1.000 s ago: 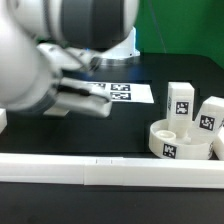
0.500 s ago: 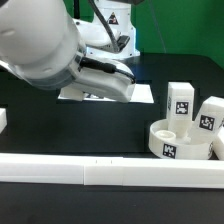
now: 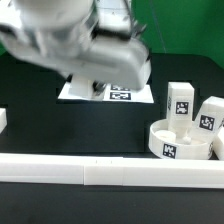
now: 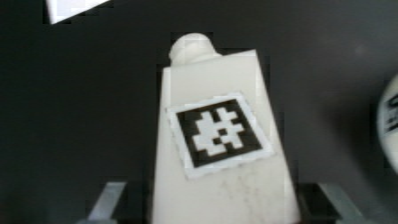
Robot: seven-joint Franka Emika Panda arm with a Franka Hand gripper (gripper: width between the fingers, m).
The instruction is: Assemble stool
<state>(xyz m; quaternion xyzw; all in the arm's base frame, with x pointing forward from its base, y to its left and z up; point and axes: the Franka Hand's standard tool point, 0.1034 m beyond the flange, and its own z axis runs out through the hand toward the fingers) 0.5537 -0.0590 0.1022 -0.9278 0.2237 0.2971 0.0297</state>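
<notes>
The leg [image 4: 217, 125] held in the wrist view looks like white plastic — smooth, faintly sheened, with fine scuffs near its lower end; its tag is matt black print on white. The round seat [image 3: 180, 141] and the two legs [image 3: 181, 101] [image 3: 210, 114] standing by it share that white moulded plastic look. The bench [image 3: 60, 130] is matt black. The marker board [image 3: 110, 91] reads as flat, paper-like white. The arm's shell [image 3: 60, 35] is glossy white — blurred. The border rail [image 3: 100, 170] appears satin white.

Bulky white arm [image 3: 60, 35] with grey joint bands.
</notes>
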